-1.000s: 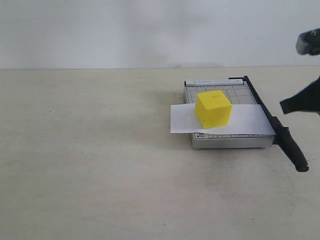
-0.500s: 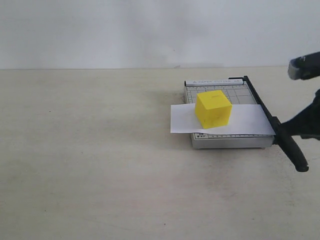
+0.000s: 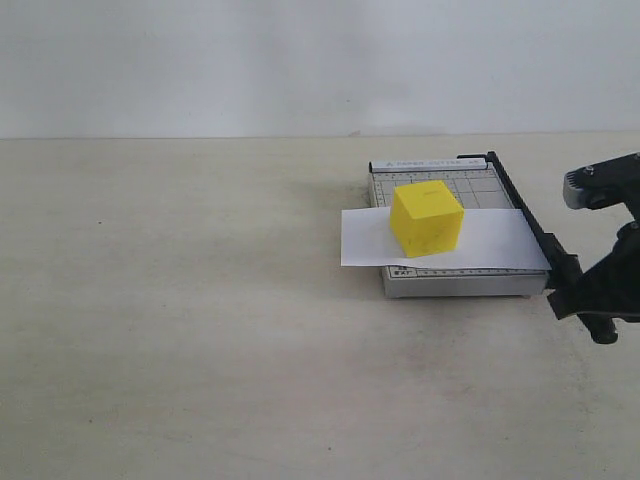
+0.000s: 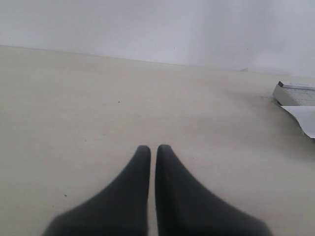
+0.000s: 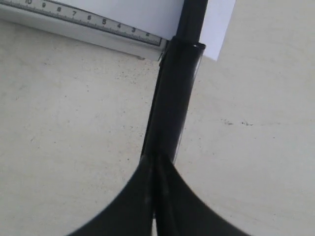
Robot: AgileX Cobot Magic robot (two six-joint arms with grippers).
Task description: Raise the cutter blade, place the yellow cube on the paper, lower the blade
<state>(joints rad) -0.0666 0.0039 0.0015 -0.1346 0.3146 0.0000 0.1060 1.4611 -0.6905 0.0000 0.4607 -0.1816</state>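
The yellow cube (image 3: 427,218) rests on the white paper (image 3: 495,245), which lies across the grey cutter base (image 3: 440,283). The cutter blade (image 3: 525,215) lies down flat along the base's right edge, over the paper. Its thick black handle (image 5: 174,93) sticks out past the base toward the front. My right gripper (image 5: 156,160) is shut, its tips set right on top of that handle, with nothing between them. In the exterior view the right gripper (image 3: 567,296) sits low at the handle. My left gripper (image 4: 153,147) is shut and empty over bare table.
The cutter stands on a wide beige table (image 3: 200,300) with a white wall behind. In the left wrist view a corner of the cutter base (image 4: 295,93) and the paper's edge (image 4: 302,118) show far off to the side.
My right gripper has come down and toward the cutter, from above the table's right side to the blade handle. Cube, paper and blade have not moved.
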